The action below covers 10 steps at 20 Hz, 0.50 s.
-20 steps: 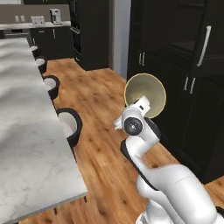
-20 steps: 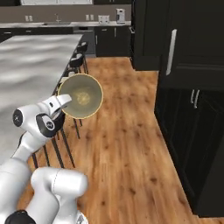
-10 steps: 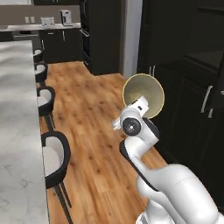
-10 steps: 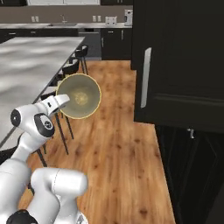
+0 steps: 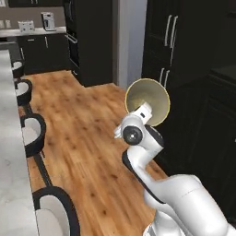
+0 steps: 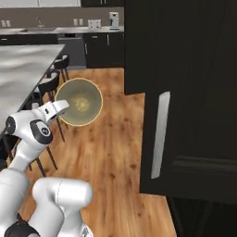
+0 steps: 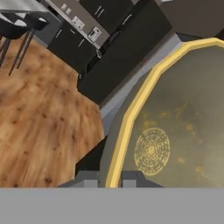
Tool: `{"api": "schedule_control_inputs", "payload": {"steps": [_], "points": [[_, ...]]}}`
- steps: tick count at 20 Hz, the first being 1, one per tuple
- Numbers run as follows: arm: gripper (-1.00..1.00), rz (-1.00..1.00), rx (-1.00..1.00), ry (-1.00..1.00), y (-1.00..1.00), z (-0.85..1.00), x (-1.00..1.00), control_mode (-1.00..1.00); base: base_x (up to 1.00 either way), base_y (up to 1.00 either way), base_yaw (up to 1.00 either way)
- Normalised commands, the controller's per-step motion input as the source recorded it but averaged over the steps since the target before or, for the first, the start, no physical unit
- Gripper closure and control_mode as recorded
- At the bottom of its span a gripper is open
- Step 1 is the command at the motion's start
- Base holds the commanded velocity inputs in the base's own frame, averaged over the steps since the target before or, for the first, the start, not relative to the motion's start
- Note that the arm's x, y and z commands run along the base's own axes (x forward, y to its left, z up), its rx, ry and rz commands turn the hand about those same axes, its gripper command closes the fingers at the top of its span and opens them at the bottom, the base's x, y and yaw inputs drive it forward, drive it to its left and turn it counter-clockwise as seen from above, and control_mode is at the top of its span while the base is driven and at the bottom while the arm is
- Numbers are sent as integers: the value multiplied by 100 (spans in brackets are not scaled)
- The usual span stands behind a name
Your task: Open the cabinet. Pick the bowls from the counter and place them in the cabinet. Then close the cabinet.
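The arm (image 5: 184, 198) is glossy white with rounded, bulbous segments; its wrist joint (image 5: 133, 134) carries a dark round cap ringed in grey.

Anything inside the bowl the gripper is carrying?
The cream bowl looks empty: only a ringed pattern at its bottom. The gripper pinches its rim and hides a small strip there.

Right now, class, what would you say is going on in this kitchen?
The robot arm's gripper is shut on the rim of a cream bowl with a yellowish rim, held up in the air above the wooden floor. It stands beside the tall black cabinet, whose door with the long white handle is swung open. The bowl is not yet inside.
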Motion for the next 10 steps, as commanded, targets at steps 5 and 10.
{"api": "schedule_control_inputs", "payload": {"steps": [5,10], "points": [[100,0,0,0,0,0,0,100,45,-33,-31],[100,0,0,0,0,0,0,100,7,0,-65]]}}
